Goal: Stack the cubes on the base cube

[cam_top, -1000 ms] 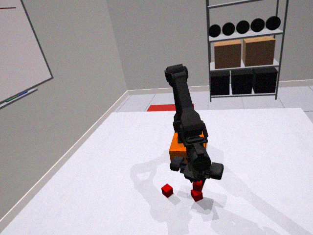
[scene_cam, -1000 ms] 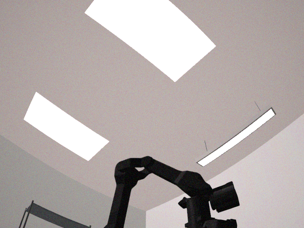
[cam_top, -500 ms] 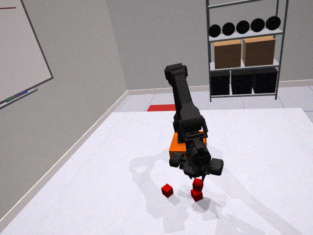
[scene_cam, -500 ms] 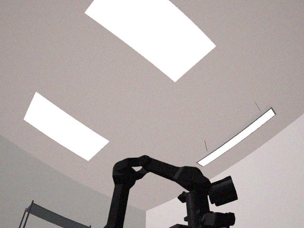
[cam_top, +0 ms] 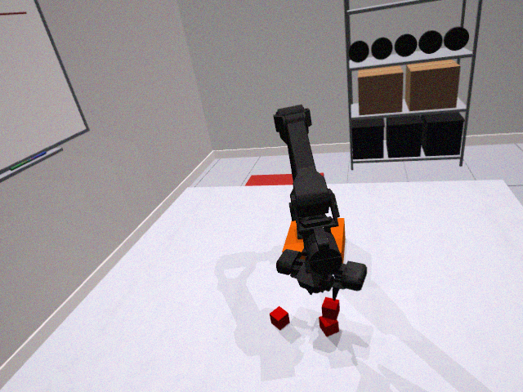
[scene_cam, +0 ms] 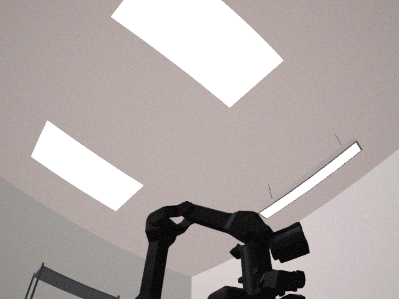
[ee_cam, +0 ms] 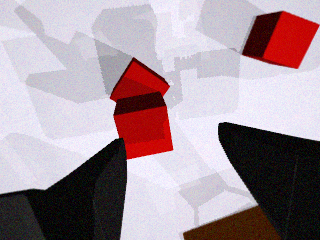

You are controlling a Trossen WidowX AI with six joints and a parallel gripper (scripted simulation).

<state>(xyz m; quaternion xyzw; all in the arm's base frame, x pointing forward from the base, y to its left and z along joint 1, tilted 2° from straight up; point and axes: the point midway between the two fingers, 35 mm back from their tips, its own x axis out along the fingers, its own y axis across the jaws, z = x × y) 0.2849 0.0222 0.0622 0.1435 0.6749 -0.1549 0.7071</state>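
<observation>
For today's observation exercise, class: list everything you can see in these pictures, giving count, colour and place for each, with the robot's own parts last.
upper cube: one, red, sitting on the base cube, below the claw
base cube: one, red, on the table
loose cube: one, red, on the table, apart from the stack
table: one, white
orange block: one, under the arm
shelf rack: one, grey, back right, holding black discs, brown boxes, black bins
whiteboard: one, left wall
ceiling lights: three, white
arm: one, black
claw: one, black, open, holding nothing

Grey walls, a whiteboard [cam_top: 33, 84], metal shelving [cam_top: 407, 80] holding boxes [cam_top: 407, 86], tiled floor [cam_top: 422, 167], bright ceiling panels [scene_cam: 196, 45].
</observation>
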